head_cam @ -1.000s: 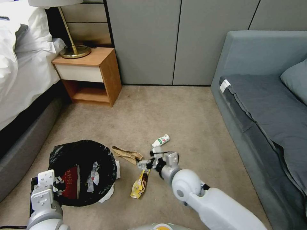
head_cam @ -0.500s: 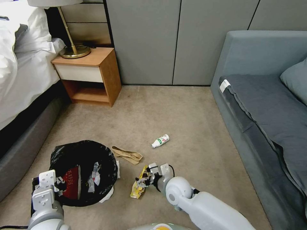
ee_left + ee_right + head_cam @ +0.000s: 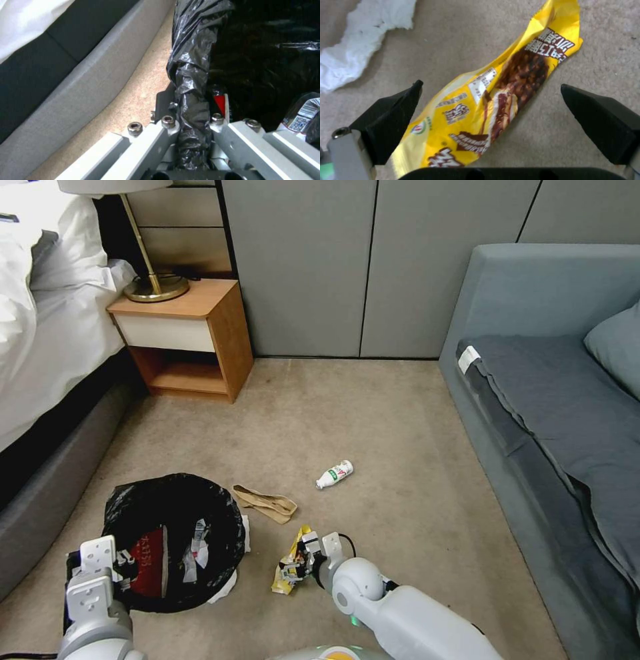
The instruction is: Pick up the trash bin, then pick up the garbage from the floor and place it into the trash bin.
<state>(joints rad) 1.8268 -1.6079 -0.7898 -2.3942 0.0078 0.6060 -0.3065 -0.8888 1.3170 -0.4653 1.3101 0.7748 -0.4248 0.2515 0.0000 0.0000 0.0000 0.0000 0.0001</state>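
While the left end effector [image 3: 191,130] stays clenched on the bin [image 3: 175,540] rim and liner at near left, the right end effector [image 3: 493,110] hangs released astride the yellow wrapper [image 3: 493,97], flat on the carpet [image 3: 400,433] right of the bin. Light, limp, slippery film; pinch mid-length, across its width.

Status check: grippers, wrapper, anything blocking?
Left gripper shut on trash bin rim. Right gripper open, straddling yellow wrapper on carpet. Nothing blocking.
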